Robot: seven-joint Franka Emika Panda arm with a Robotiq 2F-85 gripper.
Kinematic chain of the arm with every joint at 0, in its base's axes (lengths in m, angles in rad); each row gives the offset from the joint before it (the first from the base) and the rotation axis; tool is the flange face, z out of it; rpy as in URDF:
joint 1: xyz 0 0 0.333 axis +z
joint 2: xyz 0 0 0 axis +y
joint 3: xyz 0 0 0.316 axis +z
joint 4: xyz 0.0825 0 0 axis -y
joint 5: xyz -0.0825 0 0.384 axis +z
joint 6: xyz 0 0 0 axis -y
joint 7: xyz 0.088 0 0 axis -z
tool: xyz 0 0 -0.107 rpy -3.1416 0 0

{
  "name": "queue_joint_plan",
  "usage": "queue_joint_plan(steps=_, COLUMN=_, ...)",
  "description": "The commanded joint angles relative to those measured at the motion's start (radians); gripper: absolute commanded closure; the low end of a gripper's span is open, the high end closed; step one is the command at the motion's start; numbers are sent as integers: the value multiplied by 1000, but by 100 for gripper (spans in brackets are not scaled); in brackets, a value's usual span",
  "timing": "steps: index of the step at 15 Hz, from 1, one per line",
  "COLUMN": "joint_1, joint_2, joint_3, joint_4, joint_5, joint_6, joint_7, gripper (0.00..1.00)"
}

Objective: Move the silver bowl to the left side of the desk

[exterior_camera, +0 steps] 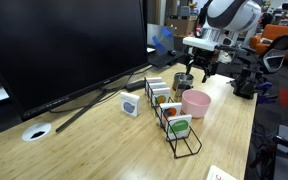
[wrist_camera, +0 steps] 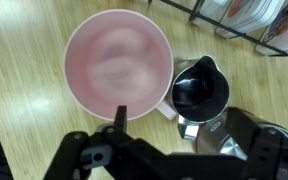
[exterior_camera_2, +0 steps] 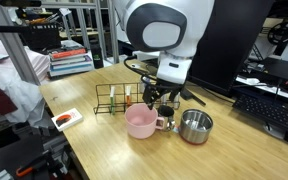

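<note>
Near the front edge of the worktop (exterior_camera_2: 109,150), in an exterior view, the silver bowl (exterior_camera_2: 195,126) stands upright on the bare wood, with nothing touching it. The pink bowl (exterior_camera_2: 139,121) stands close by, on the side away from the keyboard (exterior_camera_2: 272,106). Between the two bowls sits a small dark shiny jug (exterior_camera_2: 165,117), almost directly under the white robot arm (exterior_camera_2: 160,30).

The jaws hang open above that spot and grip nothing. They are over the gap between the pink bowl and the jug, not over the silver bowl. From the wrist view, the pink bowl (wrist_camera: 119,62) fills the upper left, upright and empty. The jug (wrist_camera: 200,88) is just beside its rim, with its pouring lip turned away from the camera. One fingertip (wrist_camera: 121,113) shows over the near rim of the pink bowl.

Behind the bowls stands a black wire rack (exterior_camera_2: 119,97) holding small packets. In an exterior view a large dark monitor (exterior_camera: 64,45) stands along the back of the worktop, with a round cable grommet (exterior_camera: 37,131) set in the wood by its foot.
</note>
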Motion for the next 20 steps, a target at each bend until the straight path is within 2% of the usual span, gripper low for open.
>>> queue_joint_plan(steps=1, joint_1=-17, joint_2=52, joint_3=-6, joint_4=43, joint_5=82, joint_6=26, joint_7=21, gripper=0)
queue_joint_plan(steps=14, joint_1=-31, joint_2=160, joint_3=-46, joint_4=127, joint_5=76, joint_6=24, joint_7=146, gripper=0)
queue_joint_plan(steps=20, joint_1=-42, joint_2=176, joint_3=-41, joint_4=127, joint_5=85, joint_6=13, joint_7=141, gripper=0)
